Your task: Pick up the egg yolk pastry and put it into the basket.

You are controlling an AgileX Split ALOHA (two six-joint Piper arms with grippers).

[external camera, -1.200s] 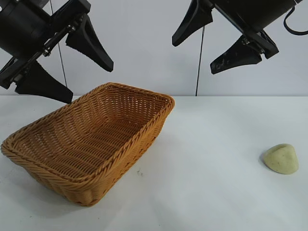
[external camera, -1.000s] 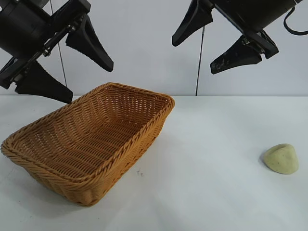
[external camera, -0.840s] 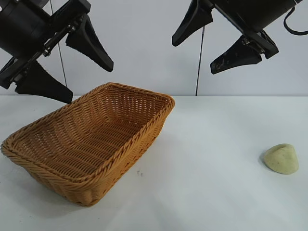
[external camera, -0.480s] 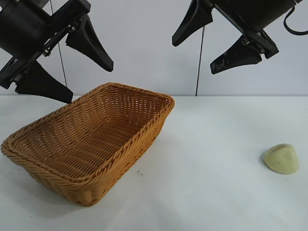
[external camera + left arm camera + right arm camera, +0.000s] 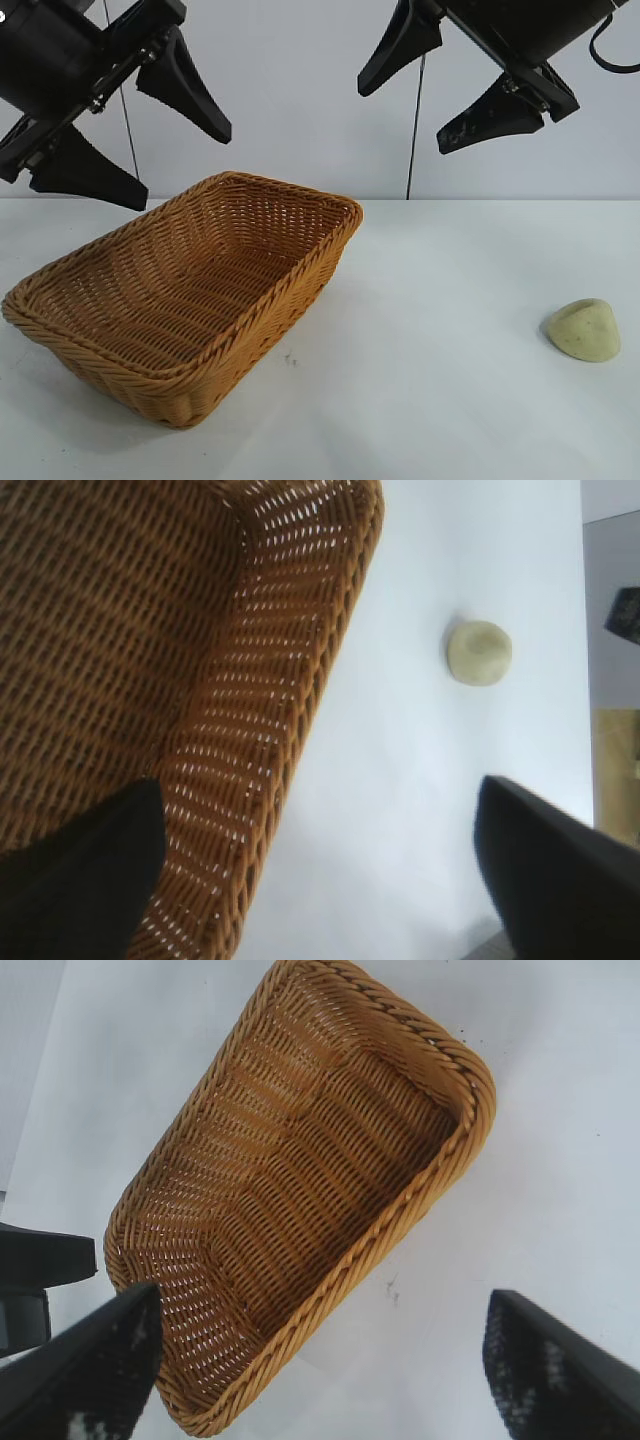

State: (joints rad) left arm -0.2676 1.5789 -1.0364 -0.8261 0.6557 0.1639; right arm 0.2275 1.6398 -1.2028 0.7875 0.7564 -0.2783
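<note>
The egg yolk pastry [image 5: 584,330], a pale yellow-green lump, lies on the white table at the right; it also shows in the left wrist view [image 5: 479,652]. The orange-tan wicker basket [image 5: 60,300] stands at the left and is empty; it shows in the left wrist view [image 5: 290,680] and the right wrist view [image 5: 420,1210]. My left gripper [image 5: 178,148] hangs open high above the basket's left side. My right gripper [image 5: 400,116] hangs open high above the table's middle, up and left of the pastry. Both are empty.
The white table [image 5: 430,340] lies bare between basket and pastry. A thin dark seam runs down the back wall behind the right gripper. The table's edge shows in the left wrist view [image 5: 590,708].
The left gripper has shifted very slightly up and to the left. Basket, pastry and right gripper have not moved.
</note>
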